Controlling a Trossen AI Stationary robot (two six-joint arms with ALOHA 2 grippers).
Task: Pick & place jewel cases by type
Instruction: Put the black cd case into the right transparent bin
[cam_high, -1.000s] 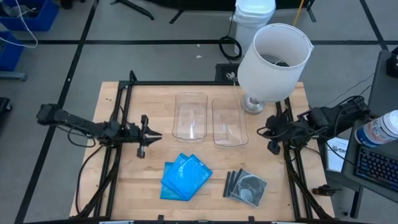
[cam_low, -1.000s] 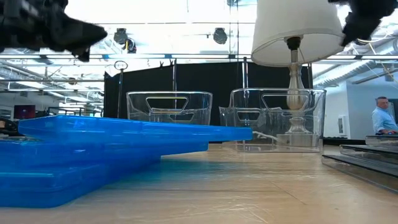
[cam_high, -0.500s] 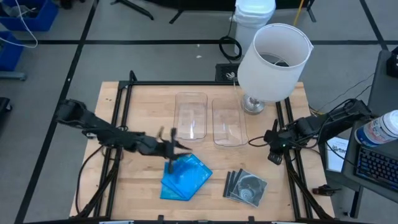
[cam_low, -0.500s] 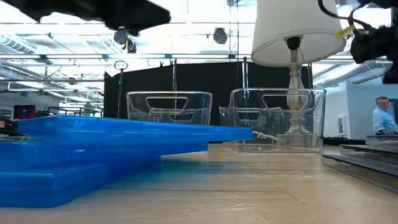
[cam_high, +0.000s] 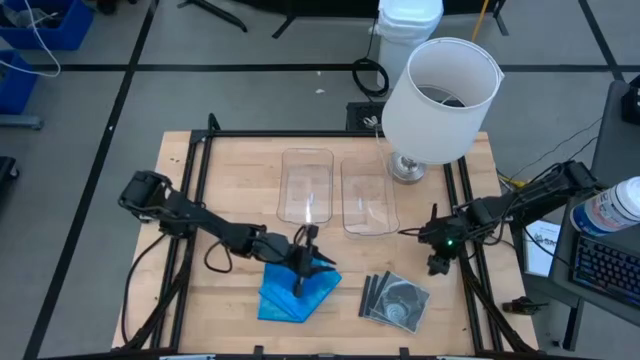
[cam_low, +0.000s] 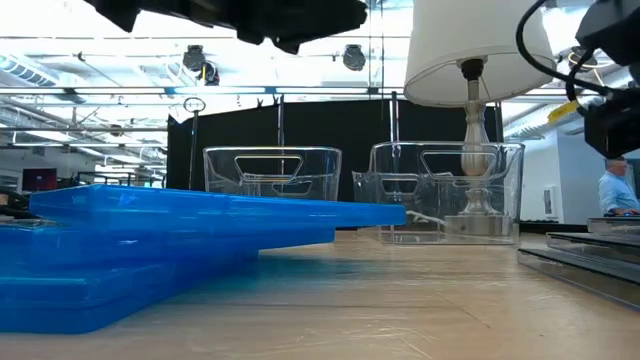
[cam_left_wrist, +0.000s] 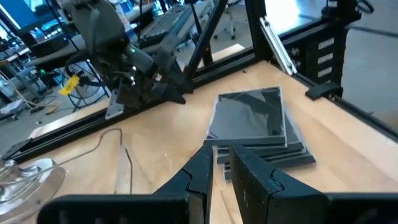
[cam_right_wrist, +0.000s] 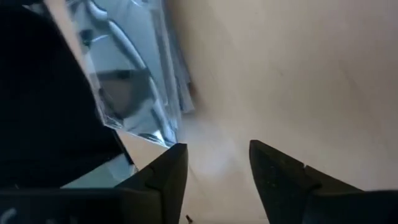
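Note:
A loose pile of bright blue jewel cases (cam_high: 285, 298) lies flat on the table near its front edge, large in the low view (cam_low: 150, 250). A stack of clear, dark-backed square jewel cases (cam_high: 397, 300) showing a silver disc lies to its right (cam_left_wrist: 255, 124). My left gripper (cam_high: 322, 265) hangs over the blue pile's far right part, touching nothing. Its fingers (cam_left_wrist: 222, 163) point toward the table's right, with a narrow gap between them. My right gripper (cam_high: 436, 252) hovers open (cam_right_wrist: 214, 168) at the table's right edge, just beyond the clear stack (cam_right_wrist: 140, 93).
Two clear empty bins (cam_high: 307, 185) (cam_high: 367, 195) stand side by side behind the cases. A white-shaded lamp (cam_high: 440, 90) stands at the far right corner. Black frame rails (cam_high: 190, 190) run along both side edges. Bare wood lies between the two piles.
My left gripper has swept from the table's left edge toward the right and the near edge and now hangs over the blue pile. My right gripper has moved down and toward the near edge, closer to the clear stack. No case has moved.

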